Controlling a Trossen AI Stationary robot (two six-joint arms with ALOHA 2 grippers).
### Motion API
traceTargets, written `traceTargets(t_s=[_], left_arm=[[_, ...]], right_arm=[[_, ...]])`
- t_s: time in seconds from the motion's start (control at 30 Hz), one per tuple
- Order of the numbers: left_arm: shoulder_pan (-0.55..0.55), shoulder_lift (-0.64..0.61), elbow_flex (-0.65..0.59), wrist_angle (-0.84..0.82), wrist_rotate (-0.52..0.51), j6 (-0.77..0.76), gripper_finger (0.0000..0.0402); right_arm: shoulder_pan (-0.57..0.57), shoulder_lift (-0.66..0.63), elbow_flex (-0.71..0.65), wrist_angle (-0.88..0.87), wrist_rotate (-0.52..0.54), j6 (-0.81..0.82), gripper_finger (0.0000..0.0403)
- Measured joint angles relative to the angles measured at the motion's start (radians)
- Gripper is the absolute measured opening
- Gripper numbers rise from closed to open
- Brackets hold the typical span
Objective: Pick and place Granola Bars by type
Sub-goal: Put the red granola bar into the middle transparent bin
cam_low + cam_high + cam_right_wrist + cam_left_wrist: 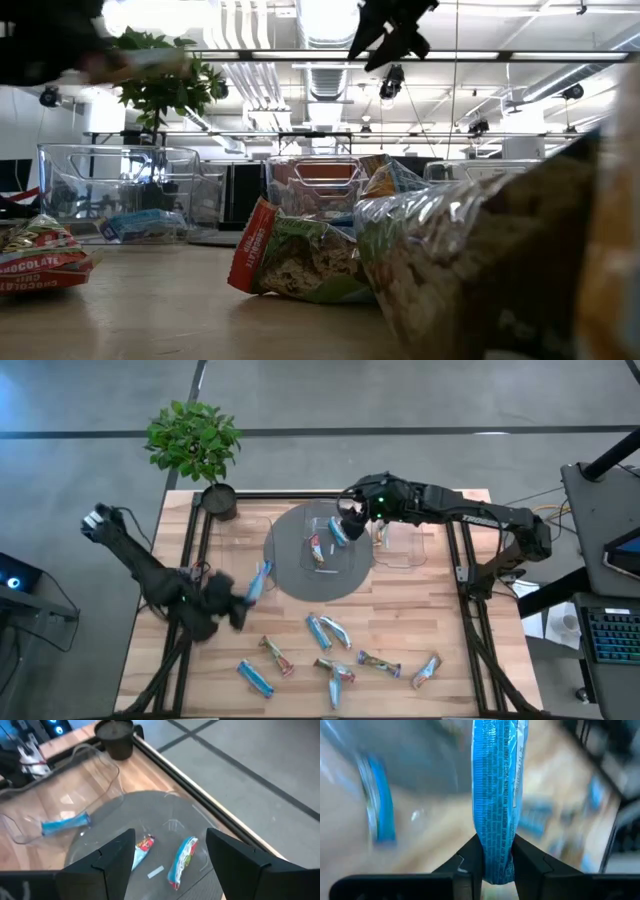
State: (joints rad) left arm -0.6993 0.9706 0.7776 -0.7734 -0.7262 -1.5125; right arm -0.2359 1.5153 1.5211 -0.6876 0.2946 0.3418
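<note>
1. The left tool (492, 865) is clamped on one end of a light blue bar (495, 795); the bar's long axis runs straight out ahead of the fingers (470, 862), so the free end leads wherever the arm goes.
2. From above, that left tool (232, 606) hangs over the left part of the desk (420, 610), with the held bar (259, 582) pointing toward the grey round mat (290, 575) and the clear containers (240, 530) on it. I'd judge the coming move turns on this: the drop spot lies up and to the right of the tool, farther from the robot, roughly along the bar's own length.
3. The right tool (170, 857) hovers above the middle container with its fingers spread and nothing between them. Below it lie two bars, one with red and white (144, 845) and one blue with red (181, 859). A blue bar (66, 824) lies in the neighbouring container, which looks like the match for the held one.
4. The left arm is the nearer one to the loose bars (330, 632) scattered on the near half of the desk.
5. Writing: the held wrapper carries fine print where I can pick out "PEANUT" and "MAY CONTAIN". At desk level, a red wrapper (45, 262) reads "CHOCOLATE". The right arm bears white lettering I cannot read in full.
</note>
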Motion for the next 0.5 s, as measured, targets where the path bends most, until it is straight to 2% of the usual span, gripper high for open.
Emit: traceTargets(t_s=[0.1,0.17,0.23,0.3,0.37,0.43,0.5], left_arm=[[0.214,-0.063,-0.002,0.133,0.034,0.214,0.0066],[0.38,-0.074,-0.009,0.291,0.142,0.383,0.0066],[0.563,-0.06,-0.021,0.46,0.296,0.505,0.0066],[0.733,-0.02,-0.031,0.615,0.441,0.559,0.0066],[0.878,0.035,-0.033,0.702,0.554,0.572,0.0066],[0.987,0.101,-0.034,0.76,0.639,0.577,0.0066],[1.052,0.173,-0.034,0.8,0.723,0.582,0.0066]], right_arm=[[0.0,-0.016,0.0,-0.005,0.017,0.01,0.0231],[0.0,-0.024,0.0,-0.005,0.034,0.01,0.0231],[0.0,-0.034,0.0,-0.009,0.05,0.015,0.0231],[0.0,-0.04,0.0,-0.011,0.052,0.017,0.0231],[-0.001,-0.044,0.0,-0.016,0.052,0.017,0.0231],[-0.001,-0.05,0.0,-0.02,0.053,0.016,0.0231],[0.0,-0.058,-0.002,-0.024,0.065,0.015,0.0231]])
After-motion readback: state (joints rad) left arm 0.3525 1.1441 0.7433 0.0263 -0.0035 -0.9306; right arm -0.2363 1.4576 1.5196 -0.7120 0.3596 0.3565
